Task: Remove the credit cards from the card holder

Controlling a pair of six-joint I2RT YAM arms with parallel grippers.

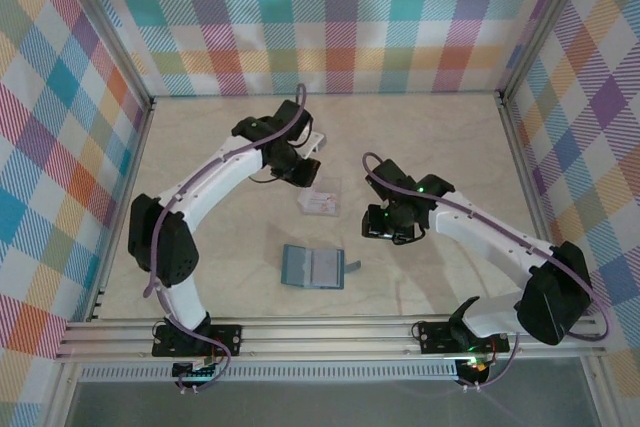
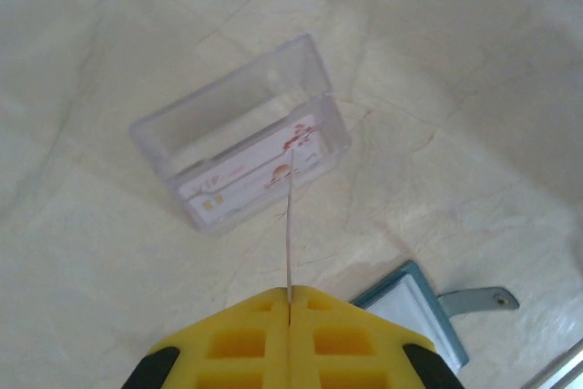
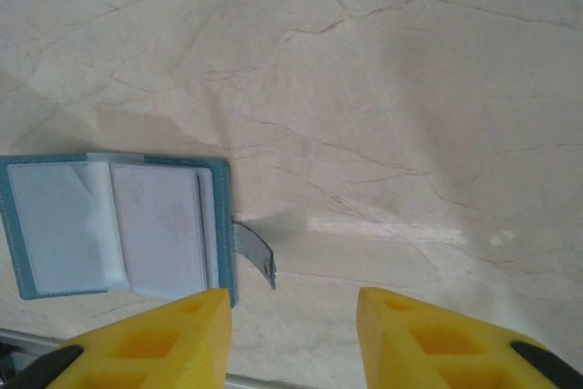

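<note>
The teal card holder [image 1: 313, 267] lies open and flat on the table, its pale inner sleeves up and its clasp tab [image 3: 256, 253] sticking out to the right. My left gripper [image 2: 290, 296] is shut on a thin credit card [image 2: 290, 234], seen edge-on and hanging just above a clear plastic box [image 2: 239, 129]. Another whitish card with red marks [image 2: 260, 170] lies inside that box. My right gripper [image 3: 291, 302] hovers open over bare table just right of the card holder [image 3: 114, 225], with nothing between its fingers. From above, the left gripper [image 1: 305, 162] is behind the box [image 1: 318, 203] and the right gripper [image 1: 392, 232] is to its right.
The marble-patterned table is ringed by a metal frame and checked fabric walls. A rail [image 1: 330, 332] runs along the near edge with both arm bases on it. The box's hinged lid [image 2: 228, 97] stands open.
</note>
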